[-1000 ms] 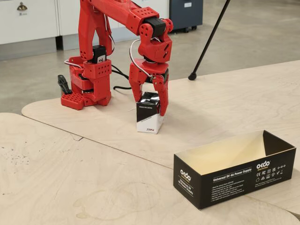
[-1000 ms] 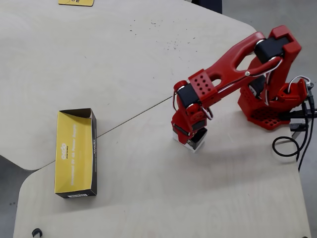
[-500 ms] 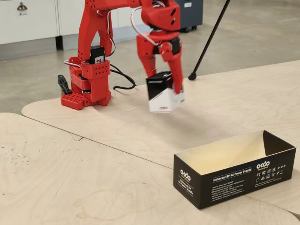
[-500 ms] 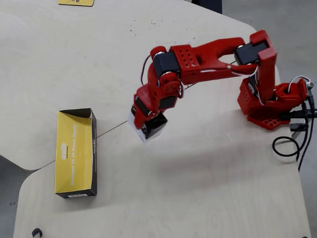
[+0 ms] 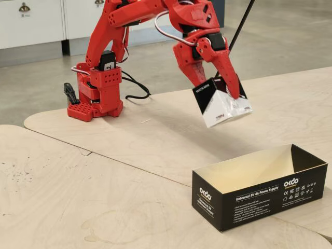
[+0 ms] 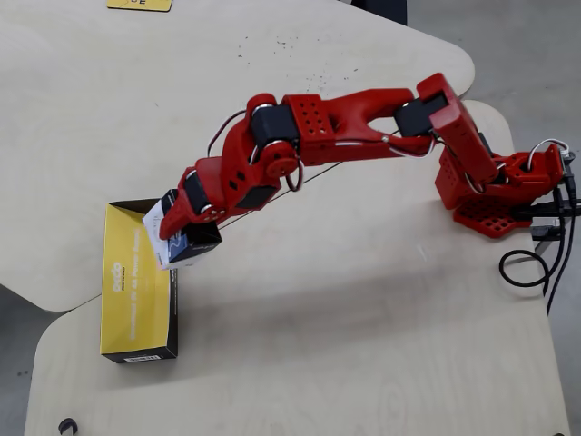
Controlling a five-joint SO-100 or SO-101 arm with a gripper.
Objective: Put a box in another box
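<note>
The small box (image 5: 222,105), black on top and white below, hangs tilted in the air with my red gripper (image 5: 220,93) shut on its upper half. The overhead view places the gripper (image 6: 178,232) and the small box (image 6: 182,248) over the right rim of the long black box (image 6: 171,300), near its far end. This long box (image 5: 259,197) lies open-topped on the table at the fixed view's lower right. Its inside is pale, yellow in the overhead view, and holds nothing. White print runs along its front wall.
The arm's red base (image 5: 96,93) (image 6: 497,191) is clamped at the table's edge with black cables (image 6: 531,263) beside it. A black tripod leg (image 5: 233,36) stands on the table's back edge. A seam (image 5: 129,163) runs between the plywood table panels.
The gripper has lifted the small box off the table near the base and swung it across to the long box. The small box is now tilted in the air.
</note>
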